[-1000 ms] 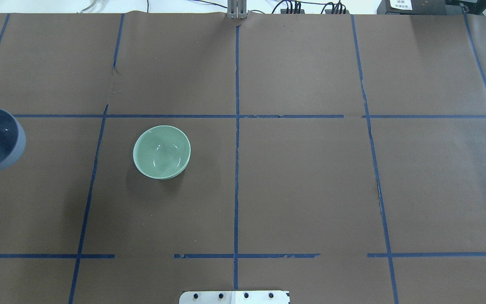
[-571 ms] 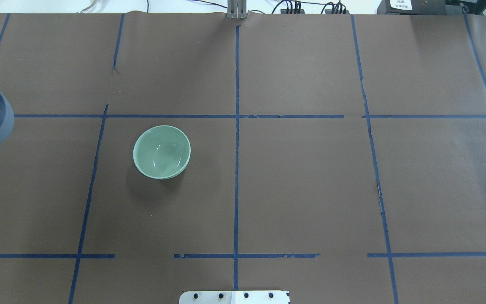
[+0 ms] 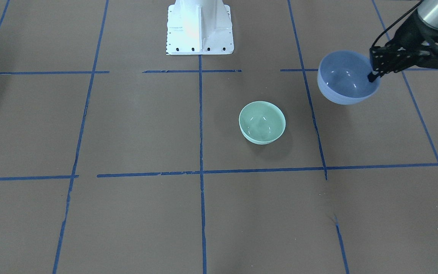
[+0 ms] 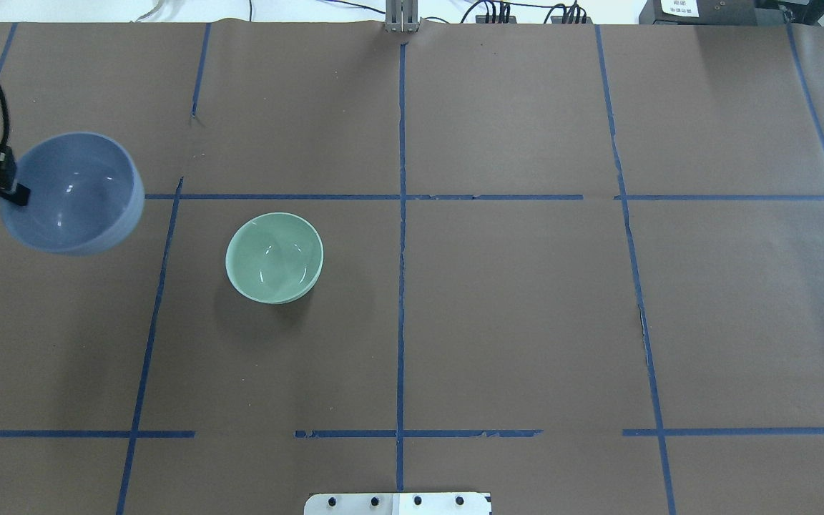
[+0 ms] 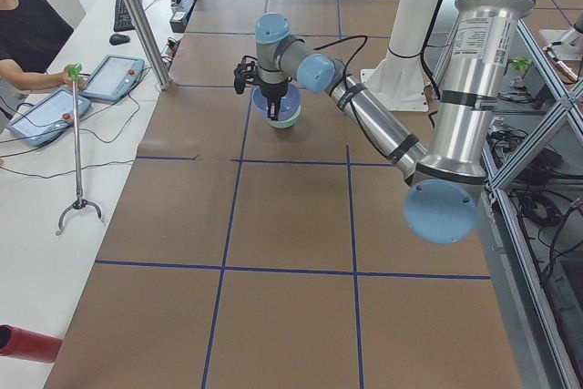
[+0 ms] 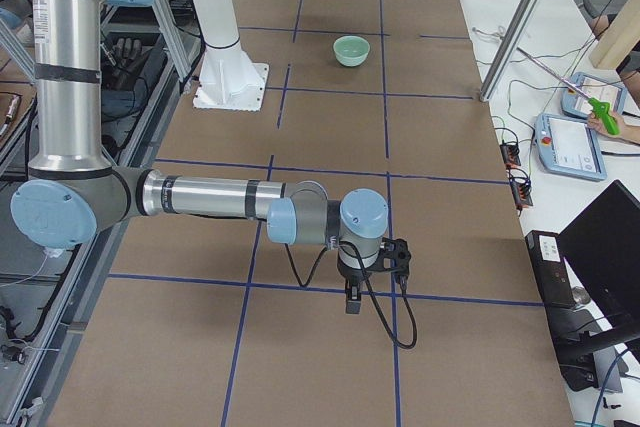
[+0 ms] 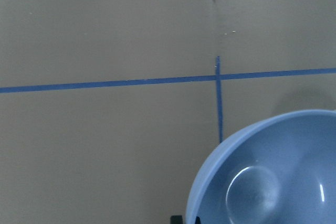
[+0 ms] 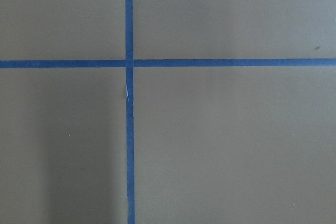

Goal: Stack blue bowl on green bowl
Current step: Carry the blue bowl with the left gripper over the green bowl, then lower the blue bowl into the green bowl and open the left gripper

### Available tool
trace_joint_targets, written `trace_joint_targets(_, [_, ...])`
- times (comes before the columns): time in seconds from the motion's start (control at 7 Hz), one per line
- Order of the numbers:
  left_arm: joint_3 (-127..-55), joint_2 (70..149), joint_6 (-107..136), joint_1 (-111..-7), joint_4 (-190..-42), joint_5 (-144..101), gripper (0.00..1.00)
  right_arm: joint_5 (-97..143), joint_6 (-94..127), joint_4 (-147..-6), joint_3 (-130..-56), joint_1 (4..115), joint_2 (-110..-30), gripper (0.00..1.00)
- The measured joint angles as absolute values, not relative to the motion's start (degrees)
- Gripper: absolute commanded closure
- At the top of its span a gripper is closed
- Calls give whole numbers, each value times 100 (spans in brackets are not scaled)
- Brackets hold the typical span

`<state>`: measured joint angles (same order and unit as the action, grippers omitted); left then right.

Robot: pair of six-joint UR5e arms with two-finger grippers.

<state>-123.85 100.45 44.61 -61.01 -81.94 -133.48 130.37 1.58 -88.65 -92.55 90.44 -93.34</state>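
The blue bowl (image 4: pixel 76 193) hangs above the table at the left, held by its rim. My left gripper (image 4: pixel 15 189) is shut on that rim, one finger inside the bowl. In the front-facing view the left gripper (image 3: pixel 373 76) grips the blue bowl (image 3: pixel 346 78) at the upper right. The bowl fills the lower right of the left wrist view (image 7: pixel 273 177). The green bowl (image 4: pixel 275 257) stands upright and empty on the brown paper, to the right of the blue bowl and apart from it (image 3: pixel 262 121). My right gripper (image 6: pixel 352 302) shows only in the exterior right view, far from both bowls; I cannot tell its state.
The robot's white base plate (image 4: pixel 398 503) sits at the near edge (image 3: pixel 200 26). Blue tape lines (image 4: pixel 401 214) cross the brown paper. A metal post (image 5: pixel 137 15) and an operator's tablets (image 5: pixel 114 75) stand beside the table.
The blue bowl has moved from the overhead view's left edge rightward toward the green bowl, and the left gripper has come into view. The green bowl has not moved.
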Motion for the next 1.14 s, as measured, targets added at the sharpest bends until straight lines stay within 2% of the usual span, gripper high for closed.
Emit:
trace_joint_targets(0.43, [-11557, 10560, 6119, -5031, -9690, -13283, 100, 13035, 158, -8860, -9255, 9044, -9334, 0])
trace_joint_targets(1.14, [-10420, 10861, 6748, -4453, -10993, -12840, 100, 13041, 158, -8862, -9255, 9044, -9334, 0])
